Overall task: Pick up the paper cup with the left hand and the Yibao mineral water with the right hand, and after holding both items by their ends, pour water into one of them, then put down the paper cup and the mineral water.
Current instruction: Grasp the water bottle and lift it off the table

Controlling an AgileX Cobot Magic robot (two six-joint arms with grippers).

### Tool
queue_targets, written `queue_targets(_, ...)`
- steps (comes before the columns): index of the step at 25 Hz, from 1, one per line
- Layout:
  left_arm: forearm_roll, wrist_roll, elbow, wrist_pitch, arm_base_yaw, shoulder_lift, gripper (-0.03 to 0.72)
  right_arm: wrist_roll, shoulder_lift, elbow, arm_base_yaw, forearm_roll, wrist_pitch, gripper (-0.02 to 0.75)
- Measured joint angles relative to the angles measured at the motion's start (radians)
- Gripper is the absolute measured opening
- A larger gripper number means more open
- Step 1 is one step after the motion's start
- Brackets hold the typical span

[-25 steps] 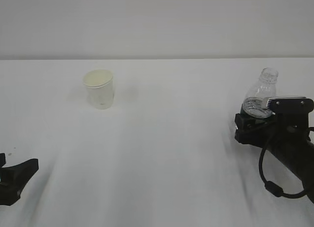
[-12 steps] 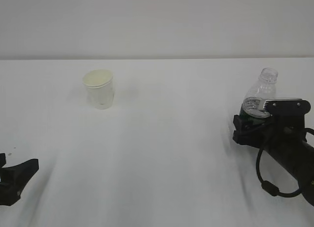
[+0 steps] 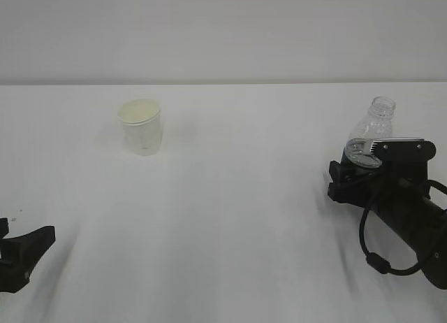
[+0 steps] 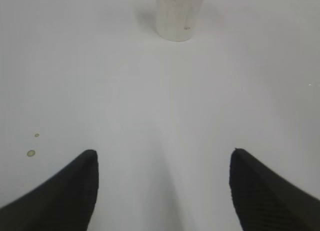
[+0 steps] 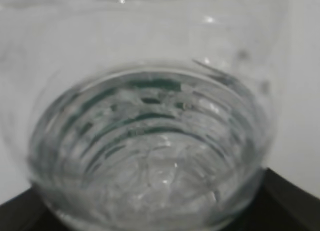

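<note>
Yibao mineral water (image 3: 371, 133): standing right of frame, capless, holding clear water; no label writing readable. Right hand (image 3: 347, 182) jaws standing wide around its base; grip unclear. Paper cup (image 3: 141, 126): sitting upper left on table (image 3: 237, 197), contents hidden. Left hand (image 4: 162, 183) jaws gaping, holding nothing.

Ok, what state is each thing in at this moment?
Cup: upright on the table, untouched.
Bottle: upright, uncapped, partly filled, between the right gripper's jaws.
Left gripper: open, empty, short of the cup.
Right gripper: at the bottle; grip unclear.
</note>
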Motion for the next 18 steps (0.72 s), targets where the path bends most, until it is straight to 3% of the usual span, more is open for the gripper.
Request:
queue_targets(9, 0.001, 0.0, 0.0, 0.0, 0.0, 0.0, 0.589, 0.0, 0.0, 0.0, 0.0, 0.002, 0.0, 0.589)
queue_targets(18, 0.001, 0.0, 0.0, 0.0, 0.0, 0.0, 0.589, 0.0, 0.0, 0.0, 0.0, 0.006, -0.001, 0.51)
